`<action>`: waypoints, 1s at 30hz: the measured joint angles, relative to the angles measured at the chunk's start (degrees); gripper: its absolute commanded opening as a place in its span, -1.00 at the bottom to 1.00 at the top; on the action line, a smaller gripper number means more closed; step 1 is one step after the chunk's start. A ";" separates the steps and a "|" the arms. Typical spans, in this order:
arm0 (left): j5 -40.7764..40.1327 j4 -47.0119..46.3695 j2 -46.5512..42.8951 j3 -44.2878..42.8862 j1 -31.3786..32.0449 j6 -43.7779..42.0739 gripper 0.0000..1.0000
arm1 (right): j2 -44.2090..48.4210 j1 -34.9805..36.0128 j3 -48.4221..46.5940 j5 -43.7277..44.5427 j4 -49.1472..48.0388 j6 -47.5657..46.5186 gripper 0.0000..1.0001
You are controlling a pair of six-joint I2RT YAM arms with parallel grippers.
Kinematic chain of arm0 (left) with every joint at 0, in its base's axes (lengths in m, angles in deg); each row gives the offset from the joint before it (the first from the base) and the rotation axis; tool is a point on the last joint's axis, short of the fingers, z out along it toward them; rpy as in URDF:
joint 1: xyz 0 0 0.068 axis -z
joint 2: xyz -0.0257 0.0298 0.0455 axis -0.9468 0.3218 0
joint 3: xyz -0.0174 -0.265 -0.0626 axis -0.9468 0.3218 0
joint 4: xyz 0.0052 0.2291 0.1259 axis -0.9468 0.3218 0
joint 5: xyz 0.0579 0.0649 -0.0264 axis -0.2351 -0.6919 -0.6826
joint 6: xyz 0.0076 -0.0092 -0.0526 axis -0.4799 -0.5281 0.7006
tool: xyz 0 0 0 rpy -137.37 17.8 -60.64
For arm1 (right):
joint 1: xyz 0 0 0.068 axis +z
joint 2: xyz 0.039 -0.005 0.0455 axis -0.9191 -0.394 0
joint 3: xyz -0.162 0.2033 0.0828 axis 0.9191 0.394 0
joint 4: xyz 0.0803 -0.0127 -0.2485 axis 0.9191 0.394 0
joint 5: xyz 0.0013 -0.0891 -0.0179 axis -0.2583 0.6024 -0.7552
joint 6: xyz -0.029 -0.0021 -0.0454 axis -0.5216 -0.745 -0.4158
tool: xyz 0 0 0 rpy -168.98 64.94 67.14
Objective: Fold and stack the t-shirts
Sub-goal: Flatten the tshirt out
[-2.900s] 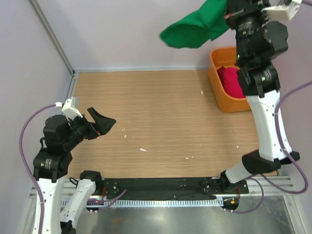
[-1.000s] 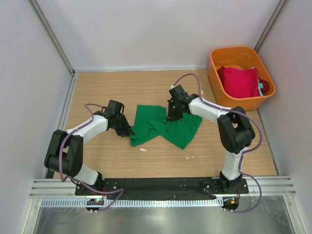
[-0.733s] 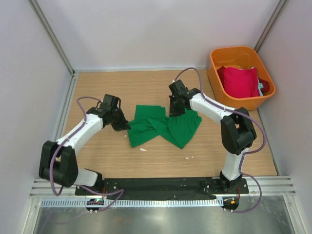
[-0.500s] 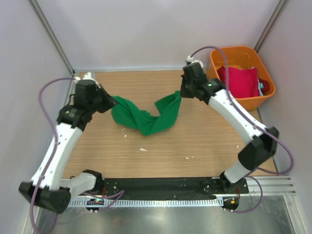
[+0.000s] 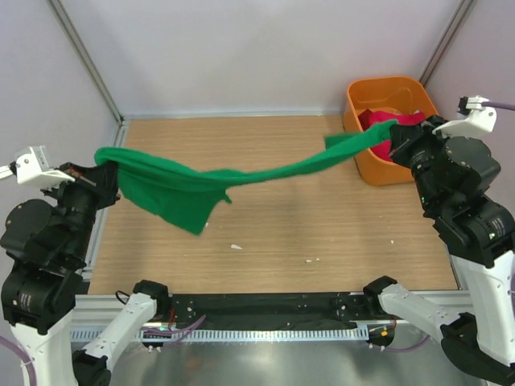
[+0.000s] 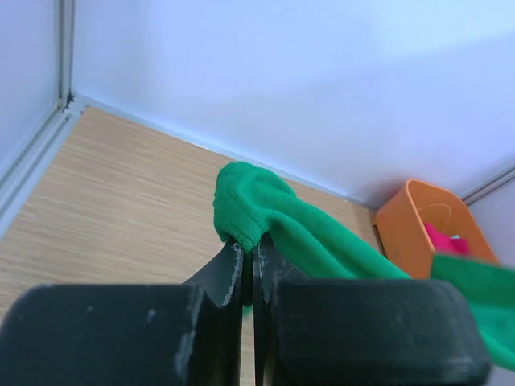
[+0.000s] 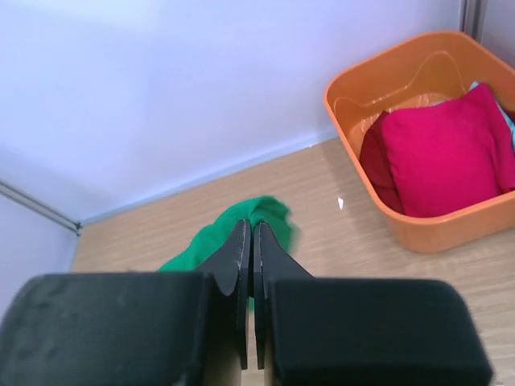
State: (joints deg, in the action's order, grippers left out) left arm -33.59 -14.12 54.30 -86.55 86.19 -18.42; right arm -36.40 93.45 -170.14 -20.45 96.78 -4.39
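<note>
The green t-shirt [image 5: 201,181] hangs stretched in the air across the table, pulled between both arms. My left gripper [image 5: 103,161] is shut on its left end, and in the left wrist view a hemmed fold of the green t-shirt [image 6: 249,205] sits pinched at the tips of the left gripper [image 6: 248,245]. My right gripper [image 5: 393,129] is shut on the right end; the green t-shirt [image 7: 265,213] bunches past the tips of the right gripper [image 7: 251,229]. A red t-shirt [image 5: 385,121] lies in the orange bin [image 5: 378,169], with a sliver of teal t-shirt [image 7: 492,100] beside it.
The orange bin [image 7: 418,229] stands at the table's back right corner. Small white specks [image 5: 236,247] lie on the wooden table [image 5: 322,225]. A metal rail [image 5: 105,209] runs along the left edge and pale walls close the back and sides.
Both arms have lifted and swung apart, pulling the green t-shirt from a crumpled heap on the table into a taut hanging band. Both grippers closed on it.
</note>
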 measured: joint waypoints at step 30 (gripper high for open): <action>0.81 9.84 -8.94 -6.93 0.02 0.31 -1.00 | 12.15 0.00 6.60 -14.71 13.70 9.53 -0.97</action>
State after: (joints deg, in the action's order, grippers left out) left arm -32.78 -4.28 45.36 -93.48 86.21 -18.11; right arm -24.25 93.45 -163.54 -35.16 110.48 5.14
